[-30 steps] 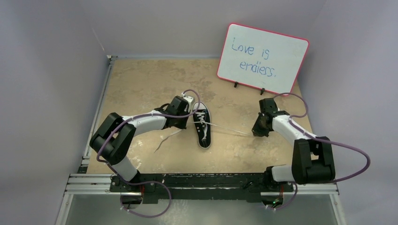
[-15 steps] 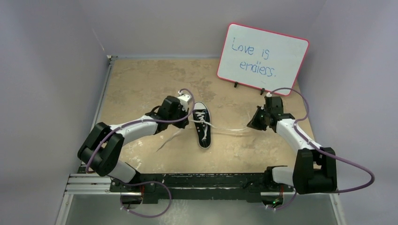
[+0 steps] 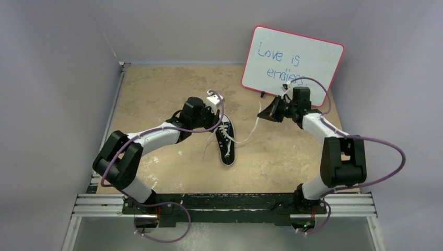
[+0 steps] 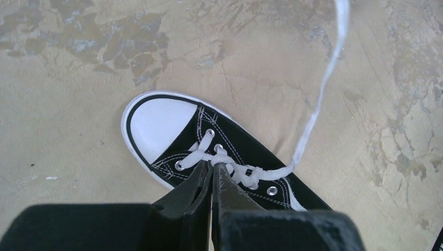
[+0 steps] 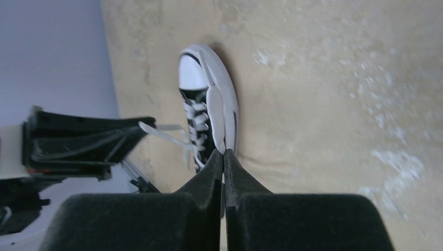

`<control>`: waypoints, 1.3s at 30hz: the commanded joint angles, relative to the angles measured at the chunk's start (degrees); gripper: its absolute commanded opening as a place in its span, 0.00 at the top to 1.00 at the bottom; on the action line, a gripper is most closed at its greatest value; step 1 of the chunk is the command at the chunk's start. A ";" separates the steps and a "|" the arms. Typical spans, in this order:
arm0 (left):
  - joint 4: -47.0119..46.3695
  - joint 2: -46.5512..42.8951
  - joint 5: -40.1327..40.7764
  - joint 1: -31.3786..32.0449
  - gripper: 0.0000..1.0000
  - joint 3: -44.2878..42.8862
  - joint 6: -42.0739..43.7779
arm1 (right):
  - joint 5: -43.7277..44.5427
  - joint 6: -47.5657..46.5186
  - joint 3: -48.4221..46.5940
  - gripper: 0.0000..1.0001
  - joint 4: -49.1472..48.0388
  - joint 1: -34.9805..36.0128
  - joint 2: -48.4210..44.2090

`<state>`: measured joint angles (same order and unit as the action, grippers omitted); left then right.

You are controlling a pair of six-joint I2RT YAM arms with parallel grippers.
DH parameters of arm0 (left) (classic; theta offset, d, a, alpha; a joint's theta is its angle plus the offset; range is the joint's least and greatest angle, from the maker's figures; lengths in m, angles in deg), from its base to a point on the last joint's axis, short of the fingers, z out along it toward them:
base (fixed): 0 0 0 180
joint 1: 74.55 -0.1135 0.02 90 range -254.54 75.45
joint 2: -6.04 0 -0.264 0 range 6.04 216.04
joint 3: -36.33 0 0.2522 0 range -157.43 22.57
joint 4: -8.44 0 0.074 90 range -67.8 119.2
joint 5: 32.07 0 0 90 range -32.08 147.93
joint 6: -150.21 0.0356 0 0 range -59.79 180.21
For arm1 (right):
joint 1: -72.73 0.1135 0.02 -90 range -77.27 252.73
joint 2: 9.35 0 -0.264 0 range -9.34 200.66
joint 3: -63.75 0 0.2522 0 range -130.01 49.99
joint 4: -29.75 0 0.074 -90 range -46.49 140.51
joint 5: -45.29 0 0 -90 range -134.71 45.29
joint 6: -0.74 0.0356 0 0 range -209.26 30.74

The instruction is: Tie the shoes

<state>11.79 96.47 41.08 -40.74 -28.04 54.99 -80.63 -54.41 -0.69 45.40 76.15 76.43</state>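
Observation:
The small black sneaker (image 3: 226, 146) with white toe cap lies mid-table, toe pointing away from the arm bases. My left gripper (image 3: 217, 124) is over its toe end. In the left wrist view the left gripper (image 4: 213, 165) is shut on the white lace crossing (image 4: 225, 159) by the front eyelets. My right gripper (image 3: 262, 114) is to the right of and beyond the shoe, shut on the long white lace (image 3: 248, 130), which rises slack from the shoe. The right wrist view shows the right gripper (image 5: 223, 153) pinching that lace (image 5: 215, 117), with the shoe (image 5: 223, 89) behind it.
A whiteboard (image 3: 292, 58) with a red rim stands at the back right, just behind my right wrist. The other lace end (image 3: 208, 150) hangs loose to the left of the shoe. Grey walls close in the table on the left, right and far side.
My right gripper has carried its lace from the shoe's right side up and away toward the whiteboard. My left gripper has moved over the shoe's toe end. The loose lace end drew nearer the shoe.

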 commanded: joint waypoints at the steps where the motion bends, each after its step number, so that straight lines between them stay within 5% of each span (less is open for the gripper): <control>1: -4.05 -0.66 -2.06 1.69 1.00 0.01 3.44 | -7.19 7.01 -7.96 1.00 -11.71 2.26 5.65; 13: -7.62 -4.52 -1.66 2.91 1.00 7.21 13.42 | -13.87 10.75 -37.77 1.00 -10.15 19.55 30.54; 30: -10.76 -6.11 -10.91 3.02 1.00 12.73 18.85 | -23.83 -11.42 -49.91 0.95 27.61 33.08 42.88; 32: -10.77 -6.16 -11.32 3.01 1.00 12.90 18.91 | -25.79 -11.83 -49.95 0.90 29.19 33.40 43.09; 39: -12.80 -5.49 -12.91 2.54 1.00 13.00 15.85 | -25.39 -8.73 -54.23 0.53 29.76 29.89 41.18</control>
<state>3.22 91.75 30.83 -37.53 -15.02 71.82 -102.10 -63.79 -48.95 71.76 108.45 120.80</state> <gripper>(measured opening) 0.008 0.407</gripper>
